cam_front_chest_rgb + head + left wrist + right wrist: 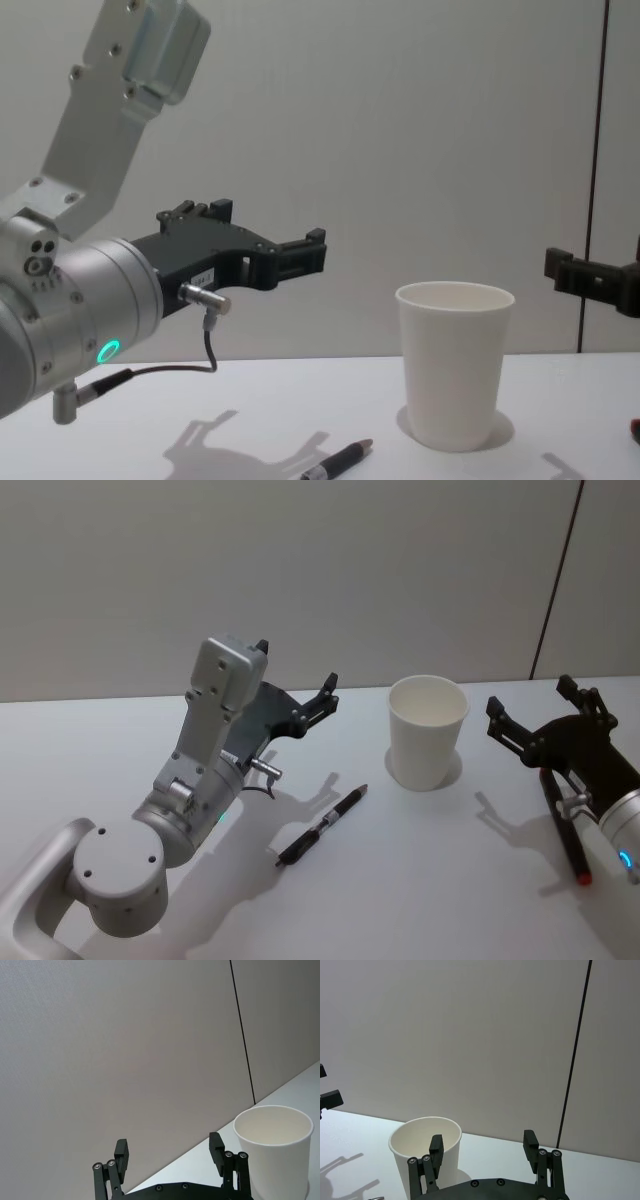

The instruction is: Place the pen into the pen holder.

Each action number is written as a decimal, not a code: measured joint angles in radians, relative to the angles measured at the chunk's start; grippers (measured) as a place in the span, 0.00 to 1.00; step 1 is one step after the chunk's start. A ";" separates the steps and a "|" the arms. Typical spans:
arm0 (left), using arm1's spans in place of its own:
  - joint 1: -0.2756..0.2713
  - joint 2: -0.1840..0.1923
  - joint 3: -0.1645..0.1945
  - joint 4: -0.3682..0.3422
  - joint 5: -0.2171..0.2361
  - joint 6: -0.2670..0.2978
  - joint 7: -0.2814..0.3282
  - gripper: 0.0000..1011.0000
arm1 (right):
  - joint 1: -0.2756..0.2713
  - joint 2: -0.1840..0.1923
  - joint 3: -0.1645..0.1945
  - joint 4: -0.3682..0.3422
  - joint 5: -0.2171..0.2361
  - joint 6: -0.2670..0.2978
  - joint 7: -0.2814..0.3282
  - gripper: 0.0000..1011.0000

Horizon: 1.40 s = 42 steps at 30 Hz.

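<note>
The pen (322, 827) lies flat on the white table (120, 740), touched by neither pincer. In the head view its long axis runs from about 7:30 to 1:30, the tapered end toward 1:30. On that same line, apart from the pen, the pen holder (427, 730) stands upright, a white paper cup with its mouth open upward.

The left pincer (296, 668) hangs above the table at about 12 o'clock from the pen. Its arm is bent up and over from the lower left. Its fingers are spread wide, with nothing between them, and aim roughly toward 2 o'clock.

The right pincer (530, 695) is held at 3 o'clock from the cup and clear of it. Its fingers are likewise spread and empty, aiming toward about 10 o'clock. Beneath that arm a dark stick with a red end (566, 830) lies on the table.
</note>
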 joint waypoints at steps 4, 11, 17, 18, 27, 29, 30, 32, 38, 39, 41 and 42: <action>0.000 0.000 0.000 0.000 0.000 0.000 0.000 0.99 | 0.000 0.000 0.000 0.000 0.000 0.000 0.000 0.99; 0.000 0.000 0.000 0.000 0.000 0.000 0.000 0.99 | 0.000 0.000 0.000 0.000 0.000 0.000 0.000 0.99; 0.000 0.000 0.000 0.000 0.000 0.000 0.000 0.99 | 0.000 0.000 0.000 0.000 0.000 0.000 0.000 0.99; 0.000 0.000 0.000 0.000 0.000 0.000 0.000 0.99 | 0.000 0.000 0.000 0.000 0.000 0.000 0.000 0.99; 0.000 0.000 0.000 0.000 0.000 0.000 0.000 0.99 | 0.000 0.000 0.000 0.000 0.000 0.000 0.000 0.99; 0.000 0.000 0.000 0.000 0.000 0.000 0.000 0.99 | 0.000 0.000 0.000 0.000 0.000 0.000 0.000 0.99; 0.000 0.000 0.000 0.000 0.000 0.000 0.000 0.99 | 0.000 0.000 0.000 0.000 0.000 0.000 0.000 0.99; 0.000 0.000 0.000 0.000 0.000 0.000 0.000 0.99 | 0.000 0.000 0.000 0.000 0.000 0.000 0.000 0.99; 0.000 0.000 0.000 0.000 0.000 0.000 0.000 0.99 | 0.000 0.000 0.000 0.000 0.000 0.000 0.000 0.99; 0.000 0.000 0.000 0.000 0.000 0.000 0.000 0.99 | 0.000 0.000 0.000 0.000 0.000 0.000 0.000 0.99; 0.000 0.000 0.000 0.000 0.000 0.000 0.000 0.99 | 0.000 0.000 0.000 0.000 0.000 0.000 0.000 0.99; 0.000 0.000 0.000 0.000 0.000 0.000 0.000 0.99 | 0.000 0.000 0.000 0.000 0.000 0.000 0.000 0.99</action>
